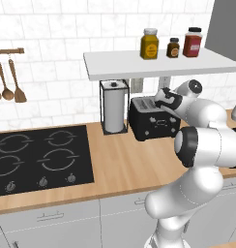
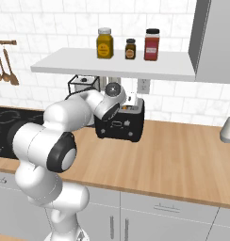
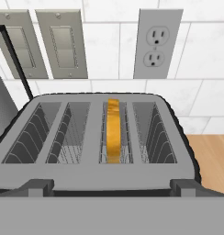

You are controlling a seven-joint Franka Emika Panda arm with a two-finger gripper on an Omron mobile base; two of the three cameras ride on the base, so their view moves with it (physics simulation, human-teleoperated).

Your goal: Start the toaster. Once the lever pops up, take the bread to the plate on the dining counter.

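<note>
One bread slice [image 3: 113, 131] upright in a toaster [image 3: 100, 137] slot; hand [image 3: 112, 187] fingers apart above it.

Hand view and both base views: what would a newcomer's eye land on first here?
First, the big white arm bent over the wood counter, its open gripper poised just above the black toaster against the tiled wall. Next, in the hand view, the bread standing on edge in one toaster slot, third from the left there. Then the three jars lined up on the white shelf above.
</note>
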